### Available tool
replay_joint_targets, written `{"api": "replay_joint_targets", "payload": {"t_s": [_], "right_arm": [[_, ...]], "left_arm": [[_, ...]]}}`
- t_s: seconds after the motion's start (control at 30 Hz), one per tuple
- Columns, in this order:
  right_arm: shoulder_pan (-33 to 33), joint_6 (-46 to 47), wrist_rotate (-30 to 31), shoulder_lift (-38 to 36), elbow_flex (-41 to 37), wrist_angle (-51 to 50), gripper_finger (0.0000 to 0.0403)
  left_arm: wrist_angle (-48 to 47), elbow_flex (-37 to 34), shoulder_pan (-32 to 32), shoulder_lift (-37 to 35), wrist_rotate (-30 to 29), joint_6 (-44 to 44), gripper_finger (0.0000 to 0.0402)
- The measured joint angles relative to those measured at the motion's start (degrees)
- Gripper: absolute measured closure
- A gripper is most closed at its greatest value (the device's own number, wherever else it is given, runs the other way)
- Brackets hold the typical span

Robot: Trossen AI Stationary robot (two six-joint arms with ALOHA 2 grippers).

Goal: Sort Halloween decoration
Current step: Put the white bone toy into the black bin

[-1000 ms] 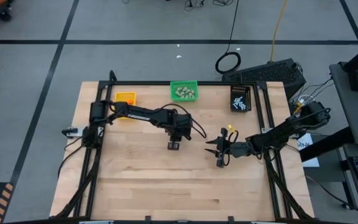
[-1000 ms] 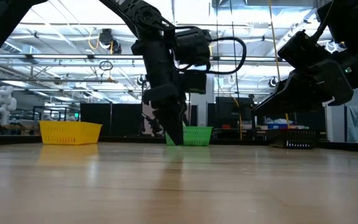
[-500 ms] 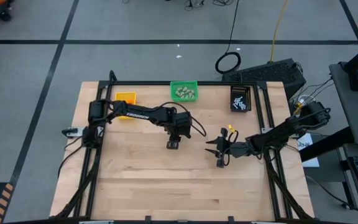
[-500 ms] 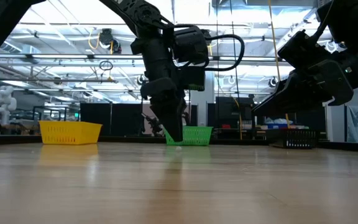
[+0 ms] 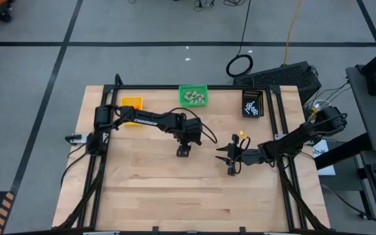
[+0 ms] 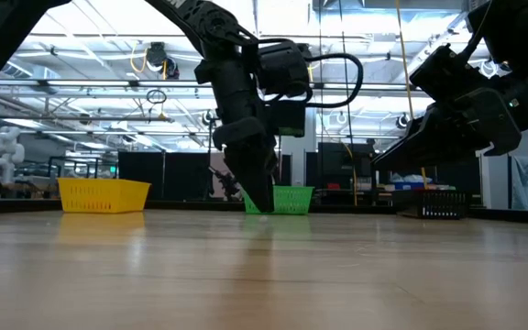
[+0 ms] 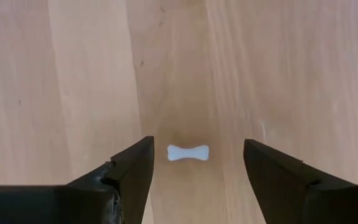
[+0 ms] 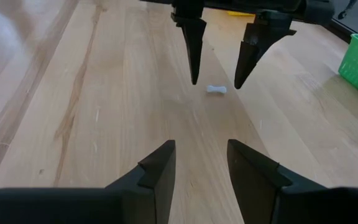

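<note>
My left gripper (image 7: 194, 158): fingers apart, straddling the white bone (image 7: 188, 152) at lower centre, ready to pinch.
My right gripper (image 8: 201, 165): fingers parted, empty, waiting.

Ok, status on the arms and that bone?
Left gripper open, straddling white bone flat on table. Right gripper waiting nearby, empty. Nothing in the way.

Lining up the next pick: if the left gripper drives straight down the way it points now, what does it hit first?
Probably the small white bone lying between the left gripper's open fingers, with bare wooden table right under it.
</note>
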Motion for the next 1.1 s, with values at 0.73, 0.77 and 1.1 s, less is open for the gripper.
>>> {"api": "replay_joint_targets", "payload": {"t_s": [0.73,0.77,1.1], "right_arm": [[-0.01,0.00,0.00,0.00,0.00,0.02,0.0273],[0.00,0.00,0.00,0.00,0.00,0.02,0.0273],[0.00,0.00,0.00,0.00,0.00,0.02,0.0273]], "left_arm": [[-0.18,0.02,-0.87,1.75,-2.71,1.40,0.0212],[-0.13,0.02,-0.87,1.75,-2.71,1.41,0.0220],[-0.09,0.02,-0.87,1.75,-2.71,1.70,0.0275]]}}
